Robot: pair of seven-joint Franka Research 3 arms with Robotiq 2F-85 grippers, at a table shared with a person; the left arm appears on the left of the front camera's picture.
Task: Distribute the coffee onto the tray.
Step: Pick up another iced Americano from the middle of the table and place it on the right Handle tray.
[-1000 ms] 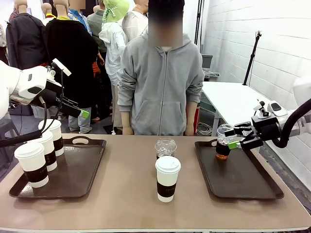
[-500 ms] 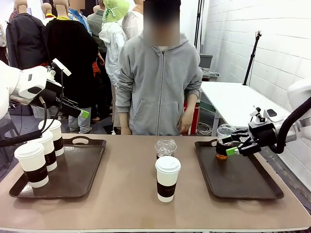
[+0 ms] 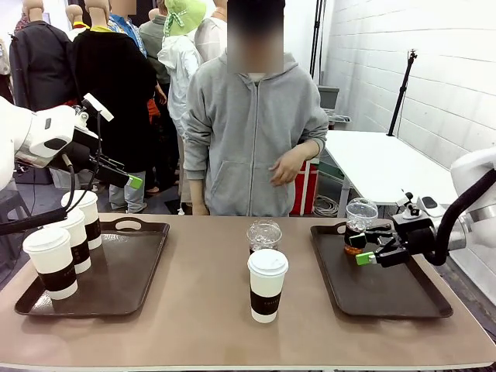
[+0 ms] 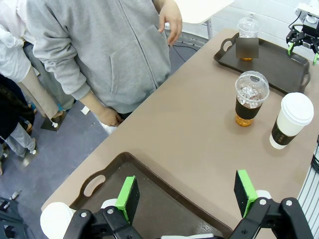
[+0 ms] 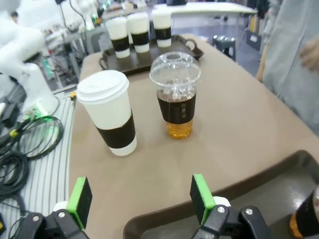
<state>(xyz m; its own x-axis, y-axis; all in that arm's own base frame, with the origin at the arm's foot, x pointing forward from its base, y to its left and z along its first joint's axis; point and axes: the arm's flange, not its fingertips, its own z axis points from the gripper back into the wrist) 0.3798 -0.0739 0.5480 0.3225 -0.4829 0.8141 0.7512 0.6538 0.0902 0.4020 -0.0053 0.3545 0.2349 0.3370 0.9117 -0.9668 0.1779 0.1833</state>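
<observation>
R gripper [image 3: 357,249] sits low over the R tray [image 3: 387,291], jaws apart, nothing btwn them. In its wrist view the green pads [image 5: 202,198] frame bare table [image 5: 234,124] and tray rim, w/ the tray's dome-lid cup [image 3: 361,212] off to one side, outside the fingers. So that cup stands upright on its own at the tray's far-left corner, prob. put there to leave the rest of the tray free for more. Can't tell if a pad touches its sleeve; just beside at most.

Nearest the robot at mid-table: white lidded cup [image 3: 267,285], upright on bare table btwn the 2 trays. Right behind it is the 2nd dome-lid cup [image 3: 264,234], amber liquid at the bottom, also upright. Both are off any tray, so I judge them the ones left to hand out. The spot looks reachable from either side.

L tray [image 3: 124,271] carries 3 white cups [image 3: 51,262] in a close row along its left edge, near to far; its right half is bare. L gripper [image 4: 187,196] hangs high above that tray, jaws wide & empty. That reads as parked clear of the lids, w/ the mid-table pair in its wrist view.

Far side: person [image 3: 256,132] in grey hoodie stands at the table edge, one hand [image 3: 285,167] raised in front of the body, not touching any cup.
</observation>
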